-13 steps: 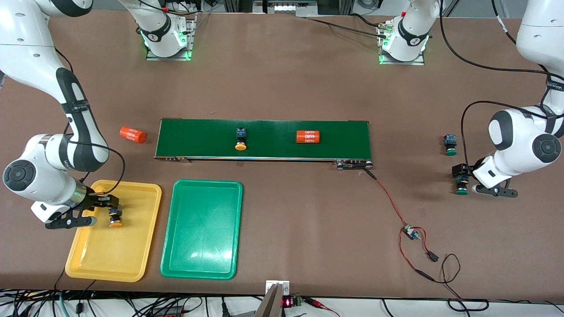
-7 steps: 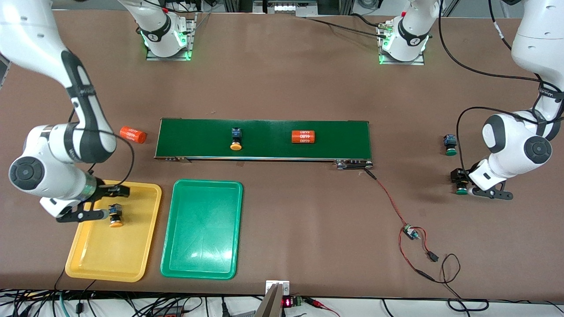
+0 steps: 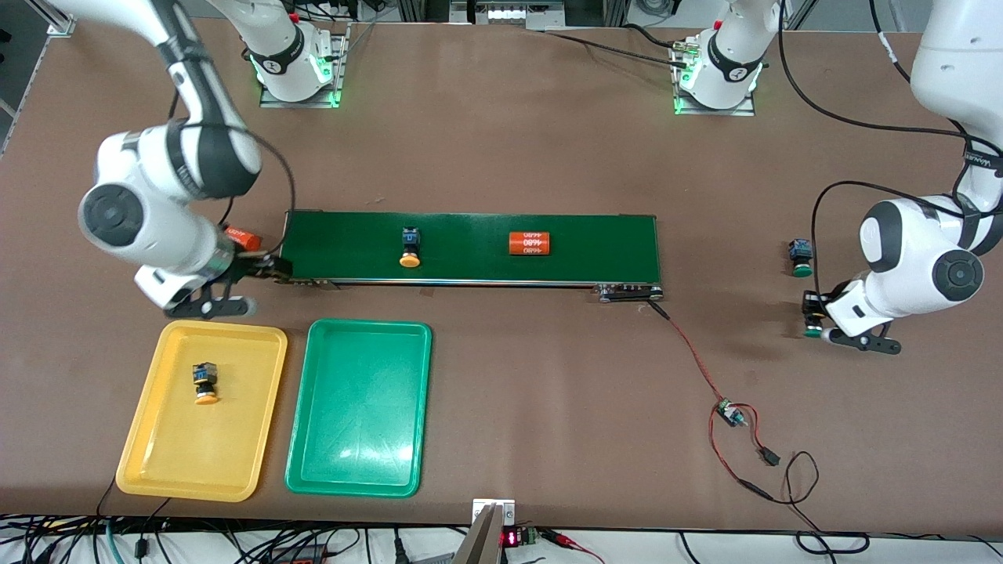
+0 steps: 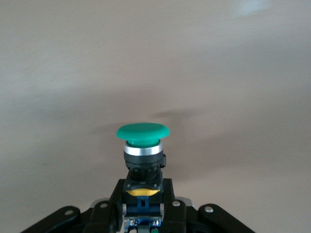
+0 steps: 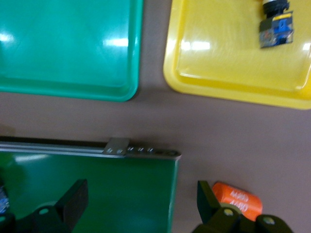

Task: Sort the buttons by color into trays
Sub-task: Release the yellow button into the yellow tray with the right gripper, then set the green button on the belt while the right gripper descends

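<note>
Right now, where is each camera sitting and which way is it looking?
Front view: high across the table, facing both arms; shows the belt, trays, right gripper and left gripper.
Left wrist view: on the left arm, looking along its fingers, shut on a green button.
Right wrist view: on the right arm, looking down past its open fingers.
Shared: front and right wrist views both show the yellow tray and green tray.

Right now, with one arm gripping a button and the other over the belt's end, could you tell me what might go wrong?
1. The left gripper is shut on the green-capped push-button by its lower body only; it might tilt or slip during carrying.
2. The open right gripper hangs by the dark-green conveyor belt and the orange cylinder; it could knock either.
</note>
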Robot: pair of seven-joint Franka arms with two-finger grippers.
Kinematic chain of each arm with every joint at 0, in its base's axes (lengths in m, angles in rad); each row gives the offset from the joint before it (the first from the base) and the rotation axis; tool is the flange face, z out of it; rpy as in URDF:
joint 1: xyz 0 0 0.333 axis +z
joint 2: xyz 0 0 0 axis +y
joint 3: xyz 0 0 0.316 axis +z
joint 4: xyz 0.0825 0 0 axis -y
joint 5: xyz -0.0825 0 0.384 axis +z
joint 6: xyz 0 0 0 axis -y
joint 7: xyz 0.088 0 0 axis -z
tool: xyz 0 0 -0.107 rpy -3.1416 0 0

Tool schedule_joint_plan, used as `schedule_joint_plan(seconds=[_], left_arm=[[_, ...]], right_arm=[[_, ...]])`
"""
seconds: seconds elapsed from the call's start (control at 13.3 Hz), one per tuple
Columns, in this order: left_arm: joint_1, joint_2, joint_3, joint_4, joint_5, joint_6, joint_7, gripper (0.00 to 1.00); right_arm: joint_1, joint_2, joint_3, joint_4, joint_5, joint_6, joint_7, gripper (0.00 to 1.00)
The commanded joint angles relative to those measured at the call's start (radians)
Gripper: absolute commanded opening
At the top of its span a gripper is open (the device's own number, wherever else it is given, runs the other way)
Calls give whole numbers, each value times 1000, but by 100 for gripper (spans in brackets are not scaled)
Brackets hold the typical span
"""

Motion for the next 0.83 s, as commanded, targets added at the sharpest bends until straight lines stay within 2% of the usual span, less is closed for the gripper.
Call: schedule_joint_plan(seconds=[0.0, 0.23, 0.45, 0.6, 0.75], left_arm=[[-17, -78, -109, -4, -21, -124, -119, 14], [-18, -77, -271, -7, -21, -193, -288, 15], [-18, -72, -419, -18, -30, -247, -440, 15], [-29, -72, -494, -35, -56, -244, -557, 15], [-90, -69, -513, -59, -56, -233, -681, 18]], right_arm=[[62, -135, -4, -193, 16, 129, 84, 100], [72, -189, 59, -315, 15, 247, 200, 100], [74, -196, 125, -327, 15, 253, 349, 100], [76, -193, 142, -335, 15, 261, 399, 100], [106, -188, 142, -358, 15, 298, 437, 100]])
